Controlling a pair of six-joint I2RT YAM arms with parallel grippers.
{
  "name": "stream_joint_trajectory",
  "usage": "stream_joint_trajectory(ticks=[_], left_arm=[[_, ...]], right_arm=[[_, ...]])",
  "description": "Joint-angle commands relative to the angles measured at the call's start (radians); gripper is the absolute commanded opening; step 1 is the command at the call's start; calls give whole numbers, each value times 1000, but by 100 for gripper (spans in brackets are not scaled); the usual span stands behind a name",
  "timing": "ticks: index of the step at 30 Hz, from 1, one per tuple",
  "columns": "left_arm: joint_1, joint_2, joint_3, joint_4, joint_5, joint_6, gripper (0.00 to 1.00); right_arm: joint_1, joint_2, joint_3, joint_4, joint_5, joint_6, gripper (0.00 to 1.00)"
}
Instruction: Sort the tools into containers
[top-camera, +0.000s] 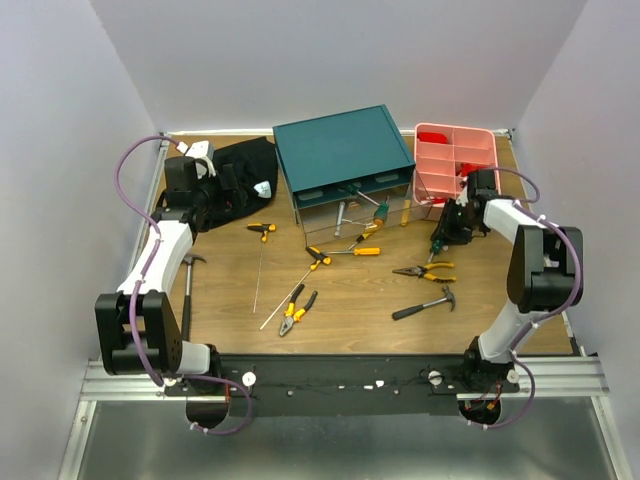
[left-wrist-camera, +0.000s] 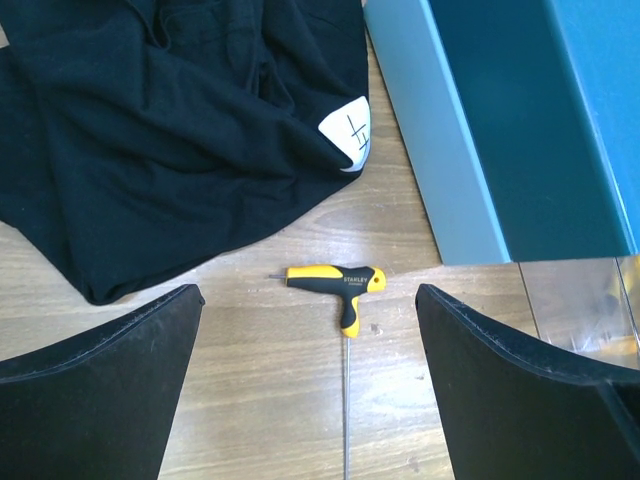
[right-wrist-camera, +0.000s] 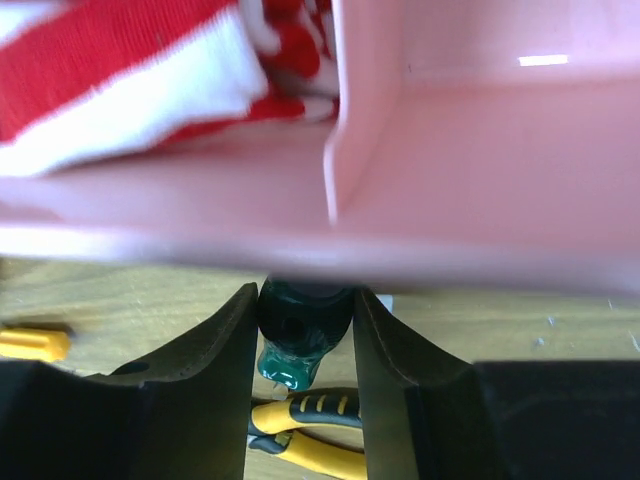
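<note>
Two arms, two jobs, we judge. The right end effector is pinched on a green screwdriver, fingers pressed against both sides of its handle. It sits low, just short of the pink tray's near wall. We read that as a carry to the tray, and the tool has to rise over that wall before it can drop in. Something red-and-white striped already fills one compartment. Pliers lie on the worktop under the held tool.

The left end effector is spread wide and holds nothing. It hangs beside a yellow-black T-handle driver that lies flat between the black cloth and the teal cabinet. The handle is centred between the fingers in the wrist view, but they are not lined up for a pick. Most tools, a hammer among them, lie loose, so we judge sorting barely started.
</note>
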Motion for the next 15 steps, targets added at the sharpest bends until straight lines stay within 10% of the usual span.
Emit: stream_joint_trajectory(ticks=[1, 3, 15], left_arm=[[-4, 31, 15, 58, 9, -37, 99], [-3, 43, 26, 58, 12, -39, 99], [-18, 95, 70, 89, 40, -54, 99]], right_arm=[[-3, -76, -44, -38, 38, -53, 12], [-6, -129, -15, -61, 30, -64, 1], [32, -377, 273, 55, -351, 35, 1]])
